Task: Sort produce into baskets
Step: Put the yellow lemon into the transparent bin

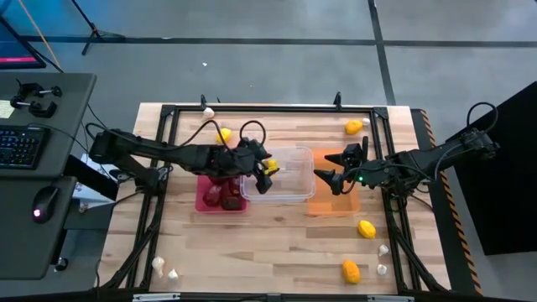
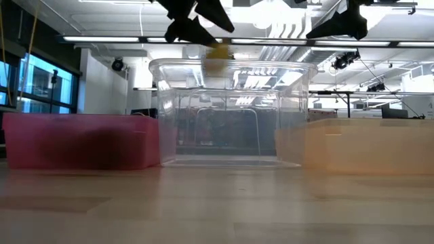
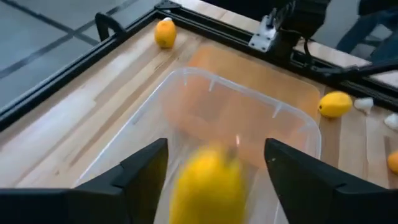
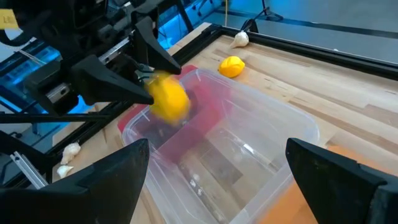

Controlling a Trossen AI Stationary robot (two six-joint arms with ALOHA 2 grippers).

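High view first: we see a wooden table (image 1: 277,243) with three baskets in a row at its middle, the red basket (image 1: 205,201) on the left, the clear basket (image 1: 289,189) in the centre, the orange basket (image 1: 331,205) on the right. Dark red lumps (image 1: 222,195) already lie in the red basket; the clear and orange baskets look empty. Our left gripper (image 1: 263,170) hangs over the clear basket's left edge with its fingers spread apart, and a blurred lemon (image 3: 208,183) sits between them, seemingly dropping free into the clear basket. Our right gripper (image 1: 333,179) waits over the orange basket, fingers wide open and holding nothing. Much is left, we judge: lemons lie loose at the far left (image 1: 223,135), far right (image 1: 353,127) and near right (image 1: 366,228), and small garlic bulbs (image 1: 159,267) rest at the near corners and the far edge.
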